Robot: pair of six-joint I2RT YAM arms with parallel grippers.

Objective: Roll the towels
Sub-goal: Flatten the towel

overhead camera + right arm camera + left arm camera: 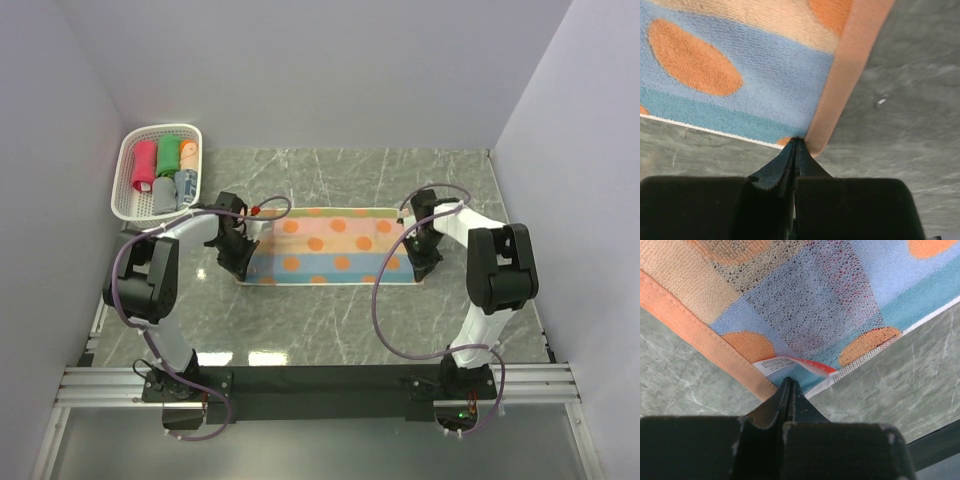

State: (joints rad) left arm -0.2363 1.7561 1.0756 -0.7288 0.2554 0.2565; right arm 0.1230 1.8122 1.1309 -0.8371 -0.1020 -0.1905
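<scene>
Towel (335, 247) lies flat on the tabletop (330, 320) between the 2 arms, its long axis running left to right. The left hand (789, 386) and right hand (796, 145) are far apart, each pinching 1 near corner. We judge this holds it taut and square for rolling.

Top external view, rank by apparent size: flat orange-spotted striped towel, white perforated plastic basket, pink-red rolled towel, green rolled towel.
1. flat orange-spotted striped towel
2. white perforated plastic basket
3. pink-red rolled towel and green rolled towel: nearly alike, the pink perhaps slightly longer; too close to rank.
</scene>
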